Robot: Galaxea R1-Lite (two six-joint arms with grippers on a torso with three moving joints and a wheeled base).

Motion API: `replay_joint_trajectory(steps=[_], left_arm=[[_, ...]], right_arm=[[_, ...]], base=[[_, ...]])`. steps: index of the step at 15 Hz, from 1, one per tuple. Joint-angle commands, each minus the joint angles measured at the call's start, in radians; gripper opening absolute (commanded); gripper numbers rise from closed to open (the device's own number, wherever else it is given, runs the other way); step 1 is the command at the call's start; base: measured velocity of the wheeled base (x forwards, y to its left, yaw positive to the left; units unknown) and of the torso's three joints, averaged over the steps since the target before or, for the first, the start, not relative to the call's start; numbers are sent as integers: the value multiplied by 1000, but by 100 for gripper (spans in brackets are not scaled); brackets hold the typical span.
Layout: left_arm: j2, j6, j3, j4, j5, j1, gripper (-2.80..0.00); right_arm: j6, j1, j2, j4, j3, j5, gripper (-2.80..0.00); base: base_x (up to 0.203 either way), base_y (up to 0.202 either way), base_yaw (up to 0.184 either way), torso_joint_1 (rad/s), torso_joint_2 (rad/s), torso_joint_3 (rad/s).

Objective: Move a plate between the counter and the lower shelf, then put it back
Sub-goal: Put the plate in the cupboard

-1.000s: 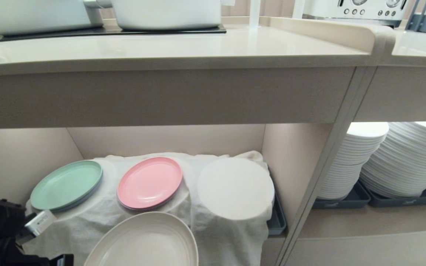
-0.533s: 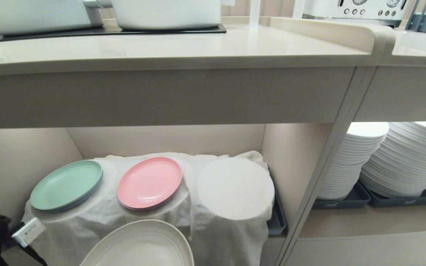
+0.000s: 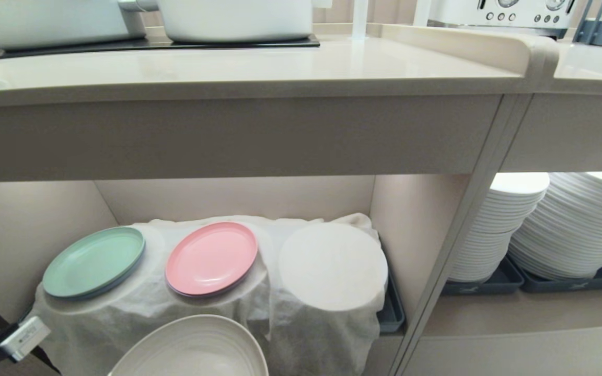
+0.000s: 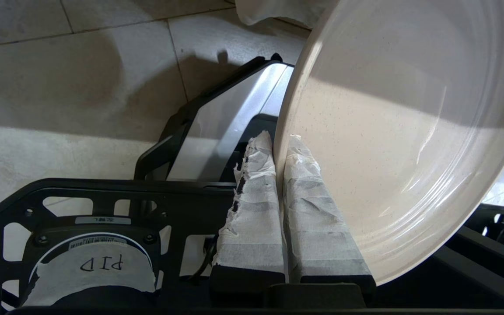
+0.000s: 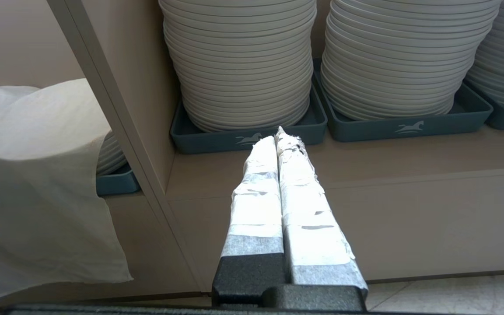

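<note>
Head view is showing the cream plate (image 3: 188, 347) hanging in front of the white cloth (image 3: 139, 318) that is draping over the contents of the lower shelf (image 3: 416, 209). Only the plate's upper part is showing, tilted, below the pink plate (image 3: 211, 258), which is lying on the cloth. A mint-green plate (image 3: 93, 261) is sitting on the cloth beside the pink plate, on the side away from a bare cloth-covered round stack (image 3: 332, 266). Part of the left arm (image 3: 19, 339) is showing beside the cloth's lower corner, under the mint-green plate.

Left wrist view is showing the left claw (image 4: 280, 144) clamping the rim of the plate (image 4: 400, 131), one tape-wrapped finger (image 4: 252, 210) on each face of it, with tiled floor (image 4: 59, 65) beyond the plate.

Above the cloth, the table (image 3: 228, 70) is carrying two white pots (image 3: 235, 18) on a black cooktop panel (image 3: 149, 44).

Right wrist view is showing the right claw (image 5: 280, 133) with its fingers pressed together, holding nothing, pointing at the neighbouring bay where tall white plate stacks (image 5: 239, 61) are standing in dark-grey trays (image 5: 247, 133), well apart from the cloth (image 5: 37, 183).
</note>
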Motion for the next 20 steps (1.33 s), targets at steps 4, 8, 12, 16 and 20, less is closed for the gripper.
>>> replay_joint_trajectory(steps=[4, 8, 12, 16, 20], left_arm=[[2, -6, 3, 0, -5, 0, -280], [23, -6, -1, -4, -10, 0, -280], [37, -6, -5, -6, -14, 0, -280], [49, -6, -6, -7, -14, 0, -280], [55, -7, -7, -7, -14, 0, -280]], right_arm=[[0, 0, 0, -1, 0, -1, -280], [0, 0, 0, -1, 0, -1, -280], [0, 0, 0, -1, 0, -1, -280], [0, 0, 0, -1, 0, -1, -280], [0, 0, 0, -1, 0, -1, -280]], base=[[0, 0, 0, 0, 0, 0], [0, 0, 0, 0, 0, 0], [0, 0, 0, 0, 0, 0], [-1, -122, -3, 0, 2, 3], [0, -194, 0, 3, 4, 1]])
